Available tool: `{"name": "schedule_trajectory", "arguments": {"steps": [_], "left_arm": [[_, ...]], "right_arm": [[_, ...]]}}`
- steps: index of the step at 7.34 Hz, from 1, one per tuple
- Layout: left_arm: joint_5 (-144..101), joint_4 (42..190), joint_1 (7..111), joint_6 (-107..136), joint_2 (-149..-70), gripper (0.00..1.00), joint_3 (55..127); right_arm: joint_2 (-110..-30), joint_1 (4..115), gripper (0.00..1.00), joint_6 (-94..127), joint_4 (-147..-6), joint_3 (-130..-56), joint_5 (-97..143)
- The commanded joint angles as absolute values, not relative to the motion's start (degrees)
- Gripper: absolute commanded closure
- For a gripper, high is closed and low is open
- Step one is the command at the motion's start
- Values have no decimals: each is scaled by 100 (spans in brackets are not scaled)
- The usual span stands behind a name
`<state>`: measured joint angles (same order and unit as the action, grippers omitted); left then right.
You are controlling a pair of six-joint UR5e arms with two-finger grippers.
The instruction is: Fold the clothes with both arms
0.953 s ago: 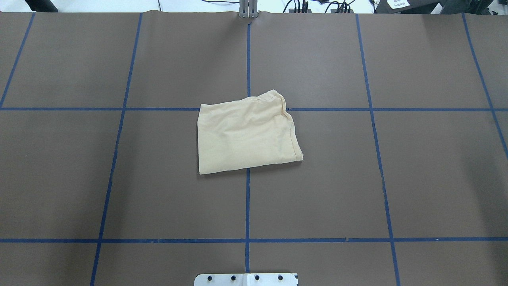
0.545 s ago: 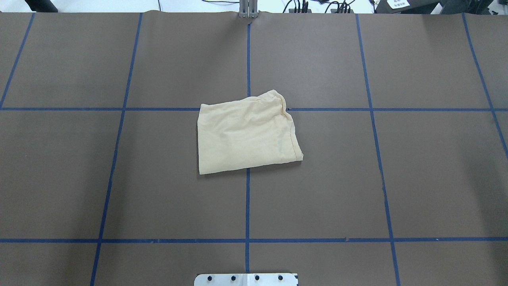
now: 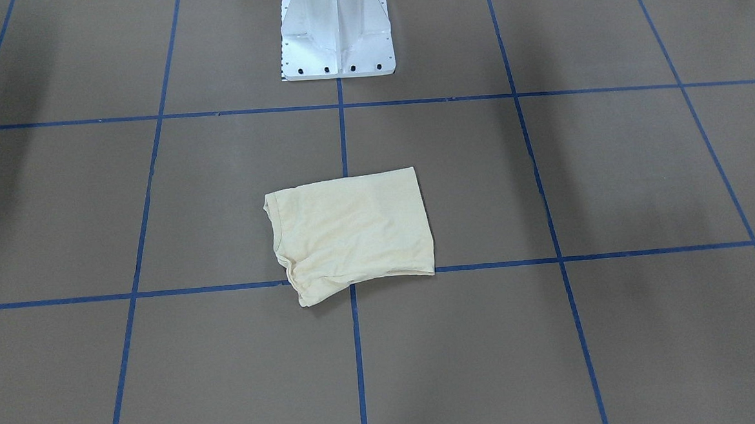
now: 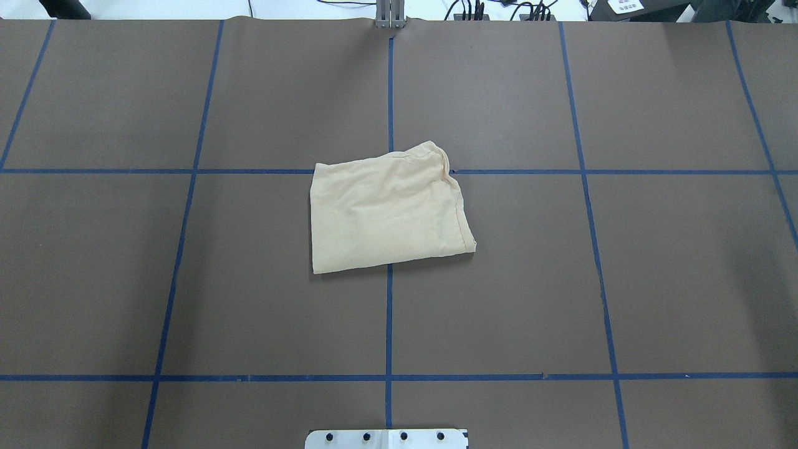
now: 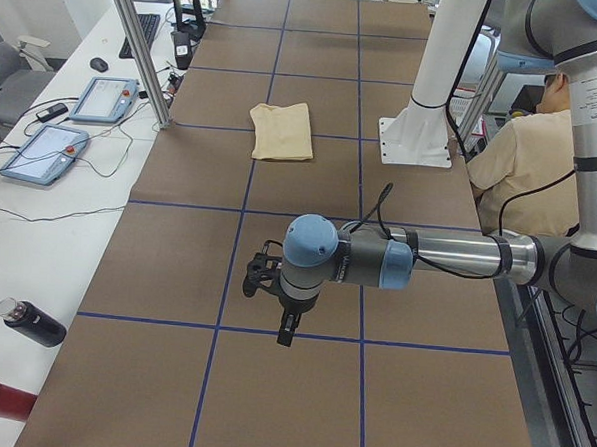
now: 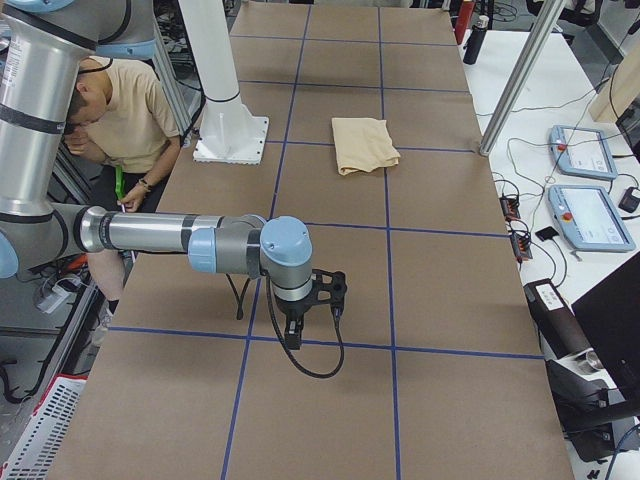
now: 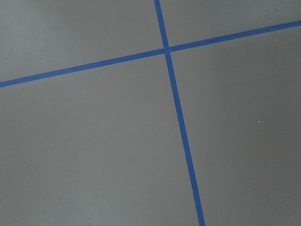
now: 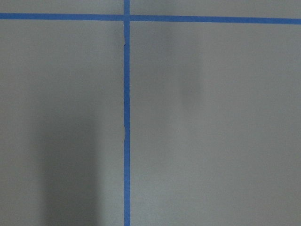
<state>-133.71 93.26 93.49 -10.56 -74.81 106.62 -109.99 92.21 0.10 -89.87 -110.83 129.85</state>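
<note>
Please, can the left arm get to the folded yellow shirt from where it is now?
Probably yes. The left arm hangs above the table, well apart from the shirt, and nothing lies on the surface between them. Whether it stretches that far I cannot confirm.

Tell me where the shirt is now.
In the overhead view the shirt lies centrally, across the blue centre tape, straight ahead of the white pedestal.

left fingers (image 5: 285,331) and right fingers (image 6: 293,336) show only in the side views, too small to tell spread or closed; both out of frame in wrist views. shirt (image 4: 386,212) folded, inner layers and underside hidden. pedestal (image 3: 336,33) cut by top edge in front view, by bottom edge overhead; person (image 6: 120,110) half behind right arm (image 6: 35,130)
</note>
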Motion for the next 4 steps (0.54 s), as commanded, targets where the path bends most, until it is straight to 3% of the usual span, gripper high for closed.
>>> {"name": "schedule_trajectory", "arguments": {"steps": [1,4], "left_arm": [[-13368,9325,9352,-1063,-7471,0,10722],[-13368,9334,9352,-1090,-7453,0,10731]], "right_arm": [[-10995,9220,0,18,-9000,-11109,12981],[-11021,9220,0,-44,-8982,-11109,13017]]}}
